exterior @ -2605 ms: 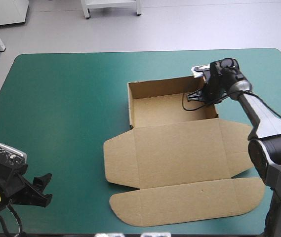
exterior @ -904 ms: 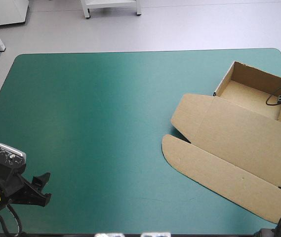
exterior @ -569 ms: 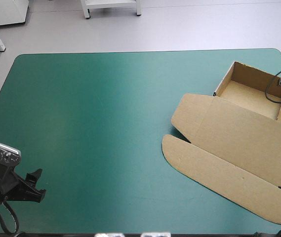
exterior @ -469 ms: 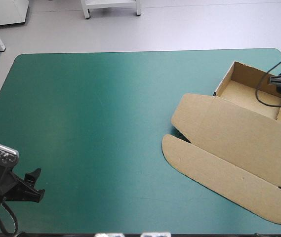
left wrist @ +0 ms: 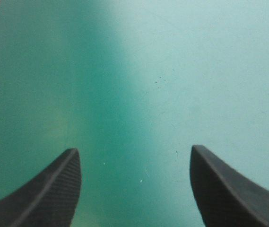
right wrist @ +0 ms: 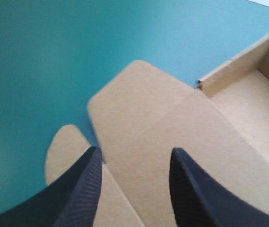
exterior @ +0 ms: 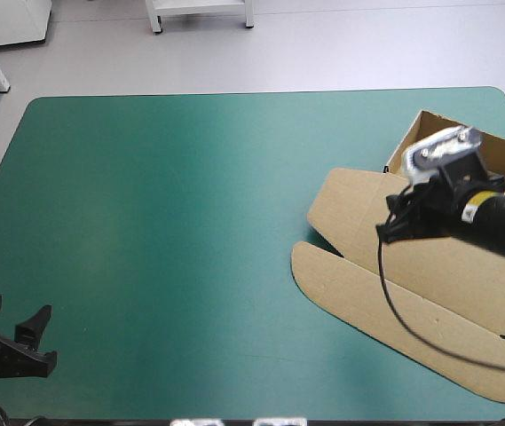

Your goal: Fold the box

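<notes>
Though seemingly apart, box (exterior: 447,266) beneath tool (right wrist: 135,150)

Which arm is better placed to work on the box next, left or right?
Right, probably. The right claw hovers open over the flat lid of the box, while the left claw sits open at the near left corner of the teal-green cover, far from the box.

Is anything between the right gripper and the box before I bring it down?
Nothing visible does. The right gripper hangs open directly over the box, above its flat lid, with only bare brown board ahead of it.
</notes>
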